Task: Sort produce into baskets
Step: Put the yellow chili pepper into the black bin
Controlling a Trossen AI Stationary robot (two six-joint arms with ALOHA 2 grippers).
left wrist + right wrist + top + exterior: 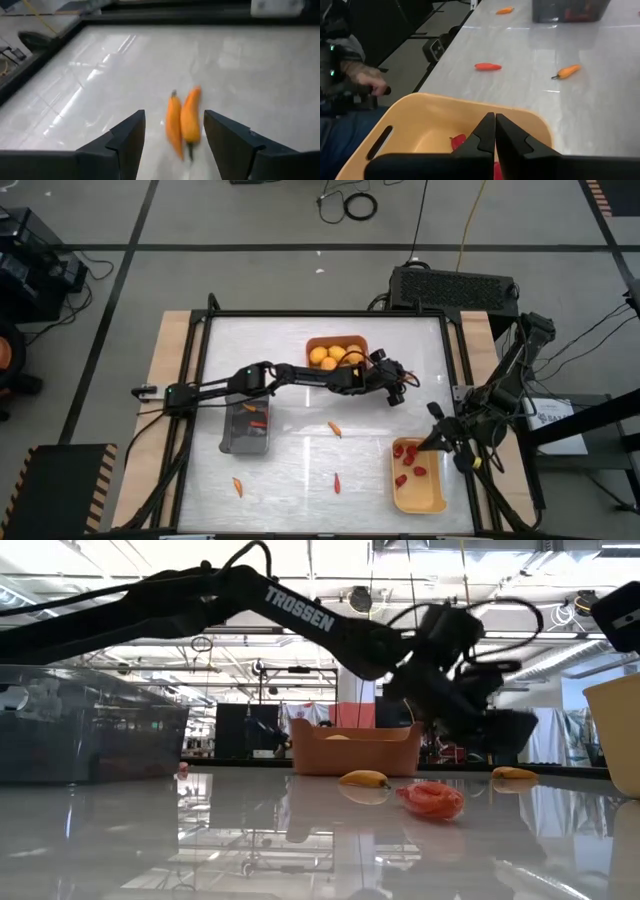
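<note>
White bench (300, 470) carries two orange chilies (182, 122) lying lengthwise in the gap of the left tool (175, 145), whose fingers are spread, near the orange basket (360, 342). Right tool (494, 132), pressed together, hangs over the yellow basket (432, 502).

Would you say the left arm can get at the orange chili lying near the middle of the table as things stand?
Probably yes. The left gripper is open, and in its wrist view two orange chilies lie on the bare table ahead of its fingers, nothing between. They show blurred, side by side. The right gripper is off over the yellow basket.
</note>
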